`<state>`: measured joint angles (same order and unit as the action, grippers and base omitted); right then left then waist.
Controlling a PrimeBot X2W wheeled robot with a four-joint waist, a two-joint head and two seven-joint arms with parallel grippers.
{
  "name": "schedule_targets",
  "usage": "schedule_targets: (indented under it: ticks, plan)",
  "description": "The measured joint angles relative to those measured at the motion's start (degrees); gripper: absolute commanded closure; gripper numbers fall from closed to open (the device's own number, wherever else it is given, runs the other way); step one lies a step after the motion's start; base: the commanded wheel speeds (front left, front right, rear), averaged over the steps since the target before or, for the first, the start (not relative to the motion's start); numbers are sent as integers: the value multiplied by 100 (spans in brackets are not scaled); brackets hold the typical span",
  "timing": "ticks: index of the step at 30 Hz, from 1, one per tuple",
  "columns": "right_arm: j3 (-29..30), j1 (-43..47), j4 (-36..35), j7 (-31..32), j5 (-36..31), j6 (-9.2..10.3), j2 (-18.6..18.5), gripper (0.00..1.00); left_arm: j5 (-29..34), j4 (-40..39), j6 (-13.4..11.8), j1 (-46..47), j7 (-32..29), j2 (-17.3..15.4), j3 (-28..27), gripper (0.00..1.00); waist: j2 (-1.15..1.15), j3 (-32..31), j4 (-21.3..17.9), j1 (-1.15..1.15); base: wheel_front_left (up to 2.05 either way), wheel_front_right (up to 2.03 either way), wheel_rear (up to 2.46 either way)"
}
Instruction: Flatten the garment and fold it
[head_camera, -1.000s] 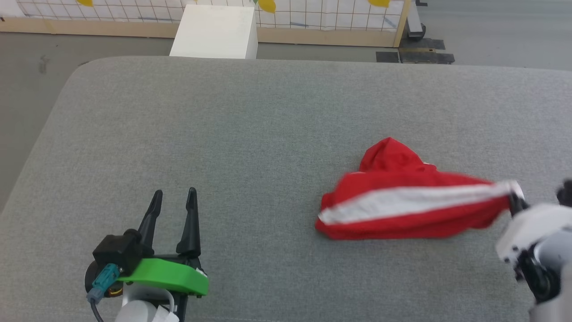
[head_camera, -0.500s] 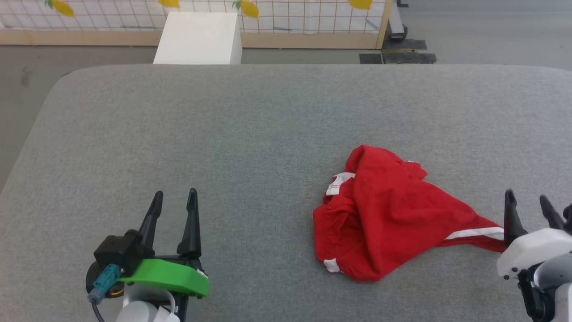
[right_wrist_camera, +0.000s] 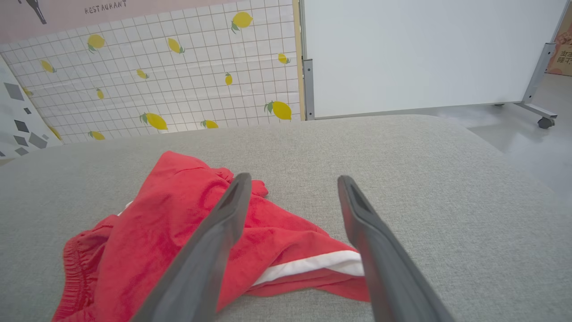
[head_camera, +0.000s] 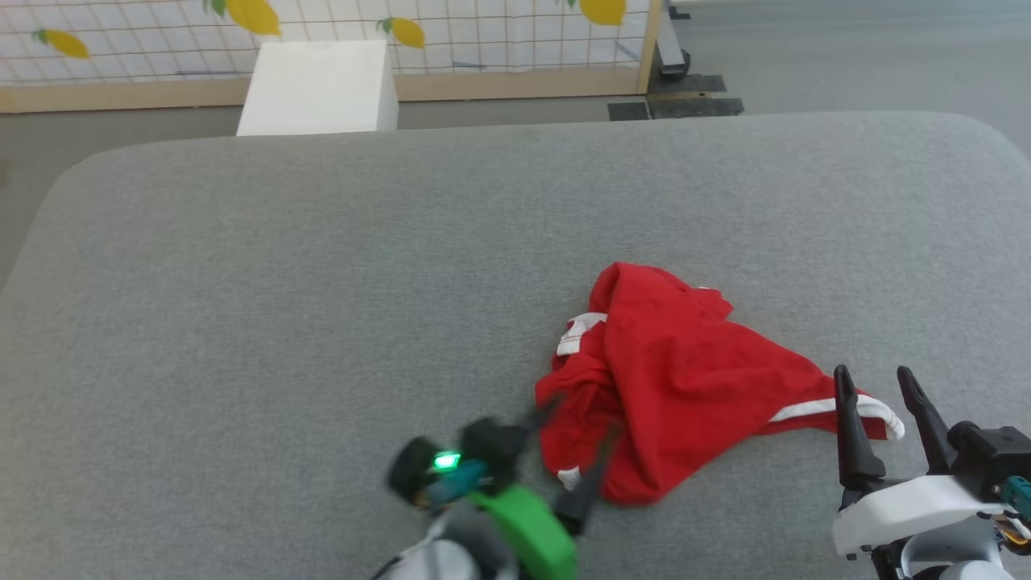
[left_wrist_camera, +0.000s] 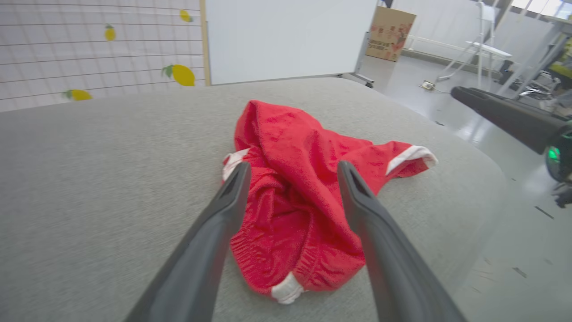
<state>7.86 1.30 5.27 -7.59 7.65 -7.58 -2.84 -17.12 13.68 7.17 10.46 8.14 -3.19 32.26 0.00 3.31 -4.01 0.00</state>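
Garment [head_camera: 685, 387] lies bunched in a red heap right of centre in the lower half of the head view, on the grey padded surface [head_camera: 322, 282]. One narrow end trails toward the lower right corner. The left jaws stand wide. In the left wrist view their two dark fingers [left_wrist_camera: 223, 214] frame the heap's near edge, where a gathered red hem and a small white tab [left_wrist_camera: 286, 290] sit low in the frame between them. Whether either finger touches the cloth cannot be told. The right jaws are also spread wide and grip nothing. In the right wrist view a white stripe [right_wrist_camera: 313, 264] runs across the gap between their fingers [right_wrist_camera: 357, 214], and the red bulk fills the lower left of that frame. In the head view the white-trimmed tip [head_camera: 882, 411] curls between those fingers. The left jaws are smeared by motion blur at the bottom centre of the head view, so their outline is unclear there. The right arm's pale housing [head_camera: 910, 499] is cut off by the lower right corner. The cloth is folded over itself, hiding most of its stripes and its true outline.
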Motion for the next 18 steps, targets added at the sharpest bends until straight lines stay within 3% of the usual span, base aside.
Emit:
schedule_targets:
  ticks: [6, 8, 17, 18]
  plan:
    - [-103, 0, -63, 1, 41, 0, -1, 0, -448, 657, 11, 837, -1082, -111, 1014, 0, 0, 76, -140, 0, 0, 0, 0]
    - [-140, -1, -70, 2, 65, 0, 0, 0, -682, 1027, 11, 1162, -1772, -143, 1205, 0, 0, 118, -210, 0, 0, 0, 0]
    - [-211, -2, -33, -1, 151, 0, -1, 0, -1040, 1657, 11, 1860, -3245, -133, 1493, 0, 0, 220, -393, 0, 0, 0, 0]
    - [-214, -2, -21, -1, 152, 0, -1, 0, -1078, 1681, 11, 1900, -3344, -131, 1549, 24, 0, 227, -403, 0, 0, 0, 0]
